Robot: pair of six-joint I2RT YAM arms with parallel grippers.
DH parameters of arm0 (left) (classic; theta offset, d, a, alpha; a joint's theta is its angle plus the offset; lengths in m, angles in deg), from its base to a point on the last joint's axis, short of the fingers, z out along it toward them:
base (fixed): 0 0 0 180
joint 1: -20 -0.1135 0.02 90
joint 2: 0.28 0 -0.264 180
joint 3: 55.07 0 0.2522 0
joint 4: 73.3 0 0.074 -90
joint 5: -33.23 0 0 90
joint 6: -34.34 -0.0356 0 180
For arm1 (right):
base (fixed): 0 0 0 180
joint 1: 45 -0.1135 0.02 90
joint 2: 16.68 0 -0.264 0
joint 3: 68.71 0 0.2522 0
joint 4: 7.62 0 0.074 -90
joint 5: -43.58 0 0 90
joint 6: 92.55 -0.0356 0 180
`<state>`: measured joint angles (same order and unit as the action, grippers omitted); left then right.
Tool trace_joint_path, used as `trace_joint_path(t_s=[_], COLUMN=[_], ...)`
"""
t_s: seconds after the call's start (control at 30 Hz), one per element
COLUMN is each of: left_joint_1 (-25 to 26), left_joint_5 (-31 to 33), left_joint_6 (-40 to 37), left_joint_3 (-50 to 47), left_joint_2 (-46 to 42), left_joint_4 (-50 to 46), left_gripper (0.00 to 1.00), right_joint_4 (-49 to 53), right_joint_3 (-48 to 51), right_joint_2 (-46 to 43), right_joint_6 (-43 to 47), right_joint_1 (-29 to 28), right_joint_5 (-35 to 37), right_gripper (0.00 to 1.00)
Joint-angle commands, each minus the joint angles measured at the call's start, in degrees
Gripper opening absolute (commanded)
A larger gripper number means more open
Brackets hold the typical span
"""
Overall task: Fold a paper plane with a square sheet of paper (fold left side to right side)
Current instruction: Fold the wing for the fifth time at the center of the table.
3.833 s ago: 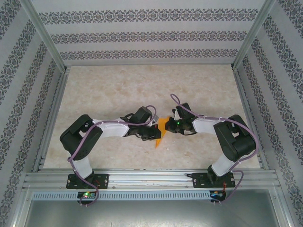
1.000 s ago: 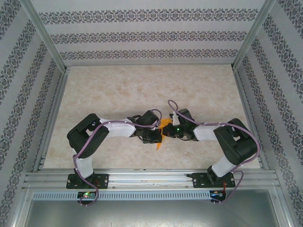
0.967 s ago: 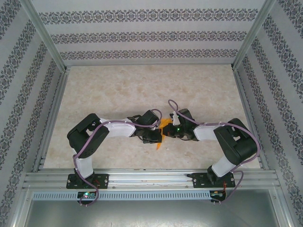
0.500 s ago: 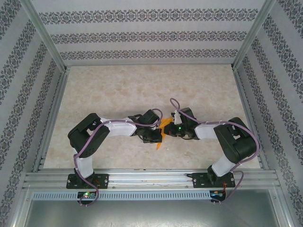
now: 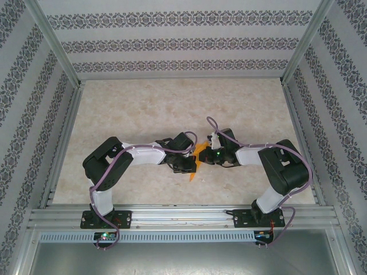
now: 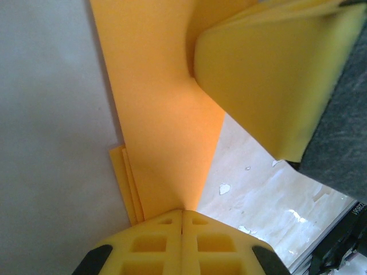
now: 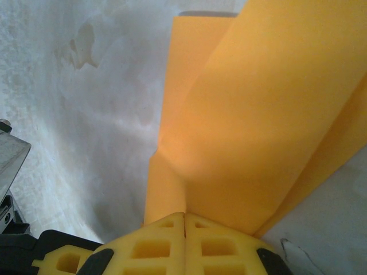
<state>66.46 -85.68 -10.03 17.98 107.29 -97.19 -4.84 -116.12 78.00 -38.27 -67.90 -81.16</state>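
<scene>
Left fingers [image 6: 149, 246] and right fingers [image 7: 152, 249] pinch the orange paper [image 6: 160, 114] from opposite sides

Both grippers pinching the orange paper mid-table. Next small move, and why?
Probably ease the two grippers slightly apart to spread the flaps. The left gripper and right gripper are each shut on a flap of the folded orange paper, facing each other close together, and stacked layers show at its edge.

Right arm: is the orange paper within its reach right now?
Looks like yes: the right pincer is shut on the paper, with the left pincer clamped on its opposite side.
</scene>
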Motion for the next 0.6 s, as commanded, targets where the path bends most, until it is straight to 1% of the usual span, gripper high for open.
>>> trace_joint_path(t_s=[0.0, 0.57], left_joint_1=[0.5, 0.5], left_joint_5=[4.3, 4.3], left_joint_6=[-1.1, -1.0], left_joint_3=[-1.7, -1.9], left_joint_2=[4.1, 4.1], left_joint_4=[-8.6, -8.6], left_gripper=[0.0, 0.0], right_joint_4=[0.0, 1.8], right_joint_3=[-1.4, -4.5], right_joint_2=[2.4, 4.2], right_joint_6=[2.5, 4.2], right_joint_1=[2.9, 6.7], right_joint_5=[9.7, 9.3], right_gripper=[0.0, 0.0])
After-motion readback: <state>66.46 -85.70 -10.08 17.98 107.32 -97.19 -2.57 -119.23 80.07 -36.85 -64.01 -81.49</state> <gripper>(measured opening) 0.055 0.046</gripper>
